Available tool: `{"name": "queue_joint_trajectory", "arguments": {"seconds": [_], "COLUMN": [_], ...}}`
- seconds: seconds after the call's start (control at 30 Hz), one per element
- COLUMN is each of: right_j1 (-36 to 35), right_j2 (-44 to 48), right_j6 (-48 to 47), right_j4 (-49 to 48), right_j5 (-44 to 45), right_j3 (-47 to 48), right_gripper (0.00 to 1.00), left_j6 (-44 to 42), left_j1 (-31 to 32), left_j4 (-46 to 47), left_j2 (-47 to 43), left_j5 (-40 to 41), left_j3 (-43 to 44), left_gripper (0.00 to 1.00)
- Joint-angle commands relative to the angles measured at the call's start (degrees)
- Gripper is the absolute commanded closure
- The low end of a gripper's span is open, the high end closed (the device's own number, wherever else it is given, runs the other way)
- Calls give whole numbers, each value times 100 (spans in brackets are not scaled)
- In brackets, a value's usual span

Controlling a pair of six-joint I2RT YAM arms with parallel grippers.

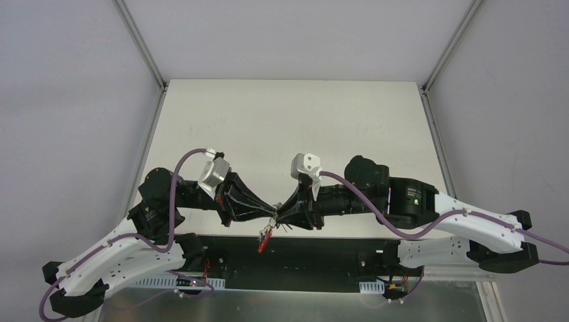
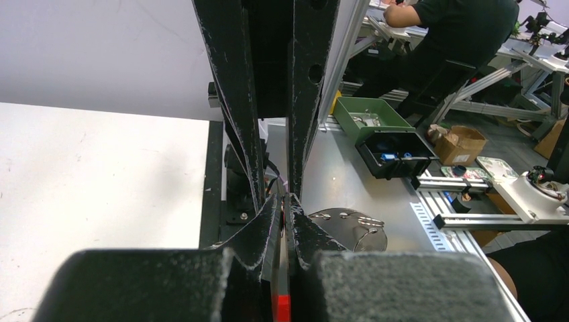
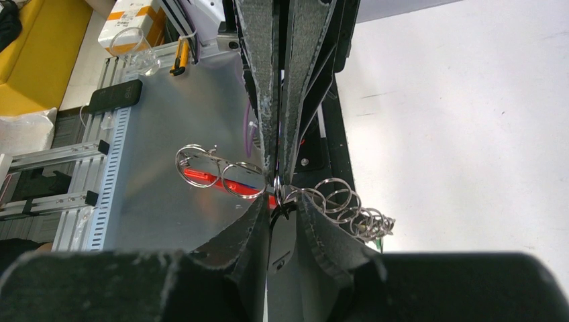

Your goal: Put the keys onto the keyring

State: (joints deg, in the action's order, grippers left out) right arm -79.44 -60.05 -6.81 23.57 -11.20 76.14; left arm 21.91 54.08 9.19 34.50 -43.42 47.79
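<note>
Both hands meet tip to tip above the near edge of the table [image 1: 288, 121]. Our left hand [image 1: 271, 213] is pinched tight on the keyring [image 1: 264, 240], whose red part hangs just below the tips. Our right hand [image 1: 280, 217] is closed too, its fingers [image 3: 315, 228] clamping something silvery; we cannot tell what it is. In the right wrist view, wire loops [image 3: 218, 171] stick out to one side of the tips and a chain of small rings [image 3: 352, 209] to the other.
</note>
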Motion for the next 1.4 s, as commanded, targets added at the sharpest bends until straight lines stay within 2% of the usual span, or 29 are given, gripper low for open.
{"name": "queue_joint_trajectory", "arguments": {"seconds": [0.0, 0.1, 0.3, 0.53, 0.7, 0.87, 1.0, 1.37], "right_j1": [-34, -45, -81, -107, -106, -106, -96, -98], "right_j2": [113, 84, -12, -61, -366, -764, -1026, -1202], "right_j6": [-119, -140, -190, -142, 10, 247, 459, 836], "right_j4": [-393, -378, -183, 58, 713, 1455, 1893, 2023], "right_j5": [83, 84, 88, 126, 25, -41, 1, 54], "right_j3": [-3, 12, 74, 144, 688, 1297, 1650, 1879], "right_gripper": [76, 80, 100, 100, 100, 100, 100, 100], "left_j6": [111, 120, 95, 112, 158, 156, 130, 154], "left_j1": [58, 53, 52, 59, 61, 52, 55, 52], "left_j4": [539, 543, 551, 473, -85, -631, -1121, -1612], "left_j2": [-23, -14, -63, -74, 192, 386, 407, 426], "left_j5": [-124, -123, -90, -131, -473, -608, -610, -485], "left_j3": [-41, -41, -40, 8, 330, 479, 572, 486], "left_gripper": [100, 100, 100, 100, 100, 88, 85, 85]}}
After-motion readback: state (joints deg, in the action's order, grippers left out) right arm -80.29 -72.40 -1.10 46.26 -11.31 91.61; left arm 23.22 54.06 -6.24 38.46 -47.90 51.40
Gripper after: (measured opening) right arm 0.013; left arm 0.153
